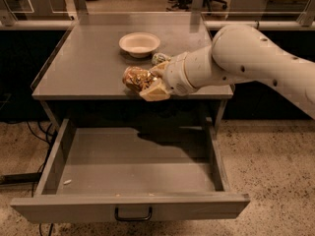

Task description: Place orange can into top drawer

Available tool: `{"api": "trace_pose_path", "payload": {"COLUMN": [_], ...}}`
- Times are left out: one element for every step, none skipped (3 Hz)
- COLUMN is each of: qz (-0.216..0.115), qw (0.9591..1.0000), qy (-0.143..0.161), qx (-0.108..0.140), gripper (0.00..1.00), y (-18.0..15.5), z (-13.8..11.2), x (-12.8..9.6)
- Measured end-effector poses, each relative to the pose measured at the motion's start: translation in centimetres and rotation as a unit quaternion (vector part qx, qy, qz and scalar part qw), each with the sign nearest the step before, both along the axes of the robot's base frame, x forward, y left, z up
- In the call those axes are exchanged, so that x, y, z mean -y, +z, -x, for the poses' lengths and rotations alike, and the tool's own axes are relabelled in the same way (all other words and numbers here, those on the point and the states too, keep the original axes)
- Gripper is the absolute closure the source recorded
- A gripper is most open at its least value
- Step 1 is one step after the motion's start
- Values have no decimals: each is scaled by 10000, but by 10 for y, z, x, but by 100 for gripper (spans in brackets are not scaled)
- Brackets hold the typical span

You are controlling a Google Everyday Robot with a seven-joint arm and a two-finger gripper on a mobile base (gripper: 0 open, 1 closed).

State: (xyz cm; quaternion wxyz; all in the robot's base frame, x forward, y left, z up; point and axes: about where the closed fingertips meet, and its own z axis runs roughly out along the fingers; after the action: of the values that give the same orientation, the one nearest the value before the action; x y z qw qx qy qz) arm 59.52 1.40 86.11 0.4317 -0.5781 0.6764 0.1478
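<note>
My gripper point(147, 82) is shut on the orange can point(136, 78), a dented brownish-orange and gold can held on its side between the cream fingers point(154, 92). It hangs at the front edge of the grey table top point(83, 68), above the back of the open top drawer point(133, 166). The drawer is pulled fully out, its grey inside is bare but for a small white scrap at the front left, and its dark pull handle point(133, 214) faces me. My white arm point(246, 58) reaches in from the right.
A shallow cream bowl point(140, 44) stands on the table behind the gripper. A white and green can point(159, 58) shows just behind the wrist. Cables lie on the speckled floor at the left. Glass partitions and chairs stand beyond the table.
</note>
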Motion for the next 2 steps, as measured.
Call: {"api": "trace_pose_path", "payload": {"qz": [70, 131], "qw": [9999, 9996], "qy": [106, 260], "qx": [29, -49], "gripper": [100, 100], "y": [-3, -21], "z": [7, 36], "x": [-5, -7]}}
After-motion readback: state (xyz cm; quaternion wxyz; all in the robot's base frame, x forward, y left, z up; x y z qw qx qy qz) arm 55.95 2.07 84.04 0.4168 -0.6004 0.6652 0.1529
